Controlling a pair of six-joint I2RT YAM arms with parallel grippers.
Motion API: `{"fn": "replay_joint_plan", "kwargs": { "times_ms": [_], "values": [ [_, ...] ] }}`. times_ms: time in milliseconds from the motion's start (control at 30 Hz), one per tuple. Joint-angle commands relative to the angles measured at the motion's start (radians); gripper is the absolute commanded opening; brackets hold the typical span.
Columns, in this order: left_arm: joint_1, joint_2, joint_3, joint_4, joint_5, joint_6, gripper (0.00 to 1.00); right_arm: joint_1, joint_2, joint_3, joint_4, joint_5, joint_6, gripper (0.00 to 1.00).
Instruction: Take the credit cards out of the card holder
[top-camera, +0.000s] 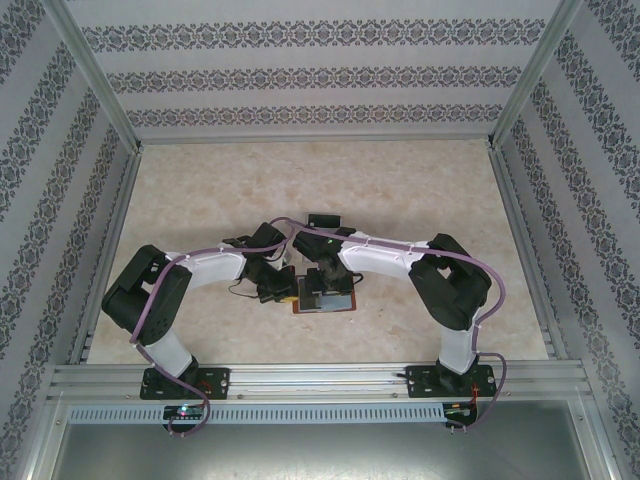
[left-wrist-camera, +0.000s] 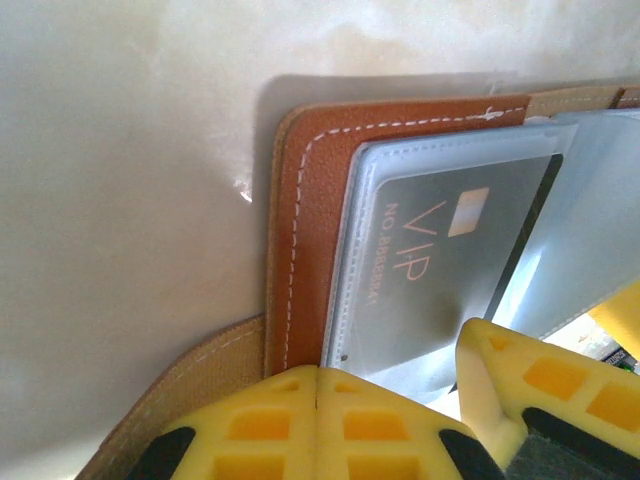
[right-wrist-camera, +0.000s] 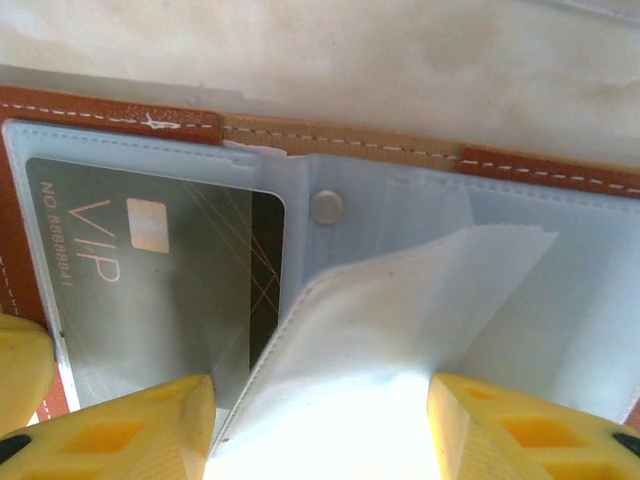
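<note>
Atop the table (top-camera: 200, 200), one card holder (left-wrist-camera: 310, 200), one credit card (left-wrist-camera: 440, 260) showing, lay beneath clenched left gripper (left-wrist-camera: 315, 385) and spread right gripper (right-wrist-camera: 320, 420).

The table (top-camera: 400, 190) has a pale beige top with a soft marble pattern, and the light on it is even. The far wall (top-camera: 320, 70), the left wall (top-camera: 45, 150) and the right wall (top-camera: 600, 150) carry white wallpaper with bands of dark ornaments. Metal posts (top-camera: 92, 75) stand at the far corners, and a metal rail (top-camera: 320, 375) runs along the near edge.
</note>
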Motion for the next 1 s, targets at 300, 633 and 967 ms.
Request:
{"fn": "replay_joint_plan", "kwargs": {
  "times_ms": [300, 633, 967],
  "values": [
    [0.005, 0.013, 0.012, -0.02, -0.01, -0.009, 0.01, 0.008, -0.071, -0.003, -0.071, 0.07, 0.005, 0.57],
    [0.004, 0.018, 0.013, -0.017, -0.009, -0.008, 0.01, 0.009, -0.104, -0.01, -0.084, 0.072, 0.011, 0.38],
    [0.003, 0.024, 0.02, -0.02, -0.004, -0.004, 0.01, 0.004, -0.114, -0.006, -0.107, 0.078, -0.003, 0.15]
  ]
}}
